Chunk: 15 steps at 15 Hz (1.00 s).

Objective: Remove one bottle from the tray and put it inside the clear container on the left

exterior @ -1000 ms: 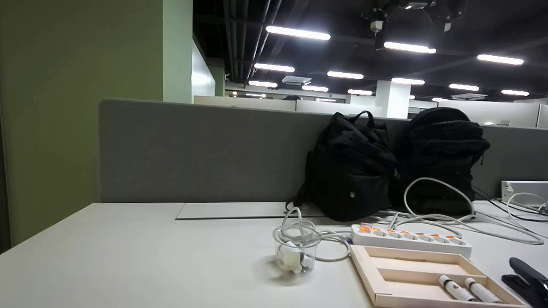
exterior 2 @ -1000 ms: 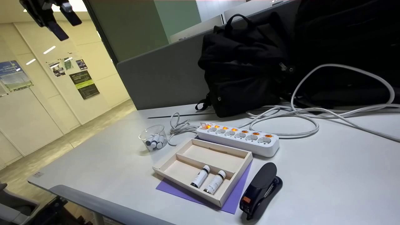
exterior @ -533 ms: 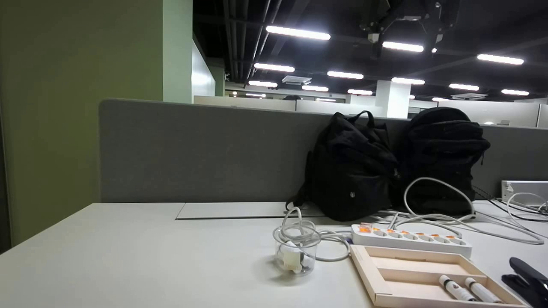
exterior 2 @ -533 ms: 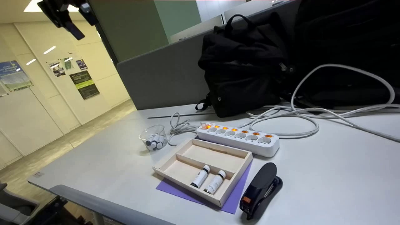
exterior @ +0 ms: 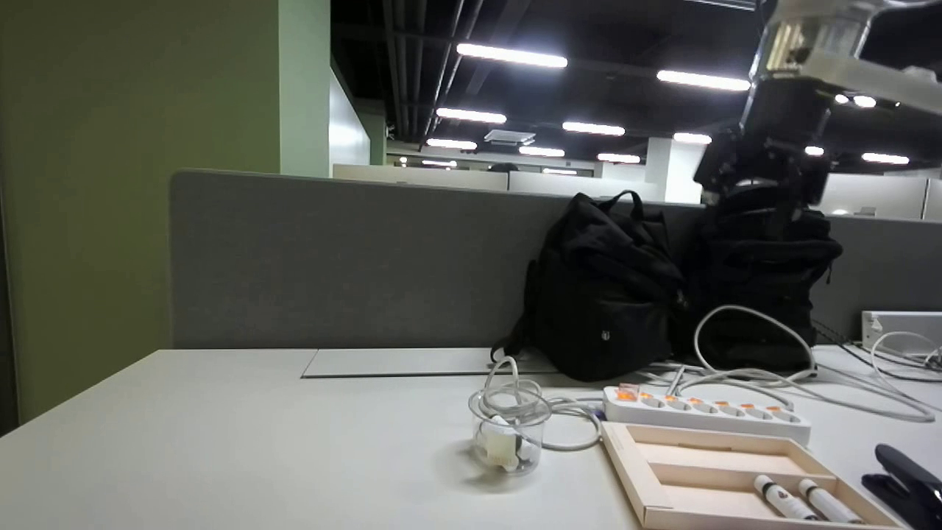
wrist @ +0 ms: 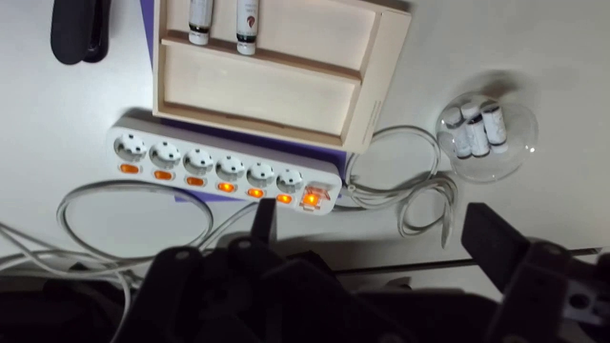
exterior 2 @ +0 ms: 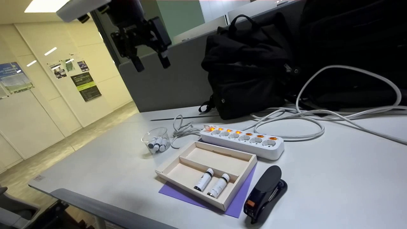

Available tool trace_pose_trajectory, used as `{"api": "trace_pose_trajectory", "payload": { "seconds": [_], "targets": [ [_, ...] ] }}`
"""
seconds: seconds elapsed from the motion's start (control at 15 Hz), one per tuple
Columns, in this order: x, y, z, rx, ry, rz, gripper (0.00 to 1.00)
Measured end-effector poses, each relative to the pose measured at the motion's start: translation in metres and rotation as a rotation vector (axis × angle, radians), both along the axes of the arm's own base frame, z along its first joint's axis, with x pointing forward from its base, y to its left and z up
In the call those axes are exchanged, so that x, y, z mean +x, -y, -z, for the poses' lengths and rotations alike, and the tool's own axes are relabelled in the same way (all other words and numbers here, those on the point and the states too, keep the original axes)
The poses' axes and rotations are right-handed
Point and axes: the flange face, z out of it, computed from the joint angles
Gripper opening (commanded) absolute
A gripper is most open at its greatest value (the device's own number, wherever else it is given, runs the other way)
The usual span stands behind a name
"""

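The light-wood tray (exterior 2: 182, 174) lies on the desk with two white bottles side by side in its front compartment: one bottle (exterior 2: 203, 179) and another bottle (exterior 2: 218, 185). In the wrist view the bottles (wrist: 247, 21) and tray (wrist: 381, 76) show at the top. The clear round container (exterior 2: 164, 133) stands left of the tray in both exterior views, with several white bottles (wrist: 476, 136) inside. My gripper (exterior 2: 152, 63) is high above the desk, over its far side. In the wrist view the gripper (wrist: 376, 231) is wide open with nothing between its fingers (wrist: 495, 247).
A white power strip (exterior 2: 241, 141) lies behind the tray, with coiled grey cables (wrist: 424, 197) by the container. A black stapler-like tool (exterior 2: 265, 194) is right of the tray. Black backpacks (exterior: 611, 294) lean on the grey partition (exterior: 353, 258). A purple sheet (exterior 2: 237, 203) lies under the tray.
The gripper has come down from the top edge and moved right in both exterior views; more of the arm now shows. The bottles, tray and container have not moved.
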Motion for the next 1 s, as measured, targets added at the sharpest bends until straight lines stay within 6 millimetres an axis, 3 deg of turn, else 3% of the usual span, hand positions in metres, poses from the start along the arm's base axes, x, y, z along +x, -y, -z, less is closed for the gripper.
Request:
{"api": "trace_pose_trajectory", "payload": {
  "seconds": [0.2, 0.33, 0.73, 0.87, 1.0],
  "targets": [
    [-0.010, 0.053, 0.033, 0.073, -0.153, 0.039, 1.00],
    [-0.012, 0.068, 0.041, 0.087, -0.202, 0.069, 1.00],
    [-0.010, 0.068, 0.043, 0.090, -0.212, 0.056, 1.00],
    [-0.014, 0.069, 0.058, 0.103, -0.210, 0.045, 1.00],
    [-0.022, 0.070, 0.091, 0.119, -0.230, 0.045, 1.00]
  ]
}}
